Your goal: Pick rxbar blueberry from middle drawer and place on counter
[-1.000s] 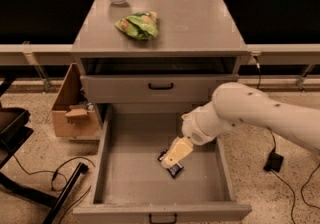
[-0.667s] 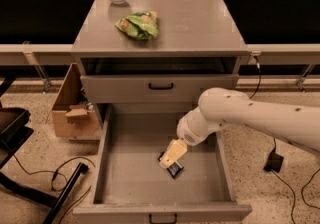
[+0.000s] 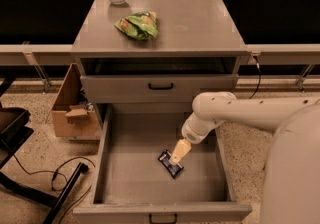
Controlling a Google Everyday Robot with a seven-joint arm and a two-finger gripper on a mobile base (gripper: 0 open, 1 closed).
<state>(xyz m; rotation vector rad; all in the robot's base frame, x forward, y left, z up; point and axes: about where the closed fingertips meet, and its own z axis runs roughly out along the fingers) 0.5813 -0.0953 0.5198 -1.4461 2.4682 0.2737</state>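
While the gripper (image 3: 179, 153), spread impossible to tell, hangs in the drawer (image 3: 131, 170), the snack bar (image 3: 169, 163) lies at its tip, slanting toward the front-right corner.

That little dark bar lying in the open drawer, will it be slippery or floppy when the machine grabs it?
The rxbar blueberry lies flat on the middle drawer floor, so it probably won't roll. Its wrapper seems glossy and may slip. It looks small and thin, so it is likely light. The tool hangs over it.
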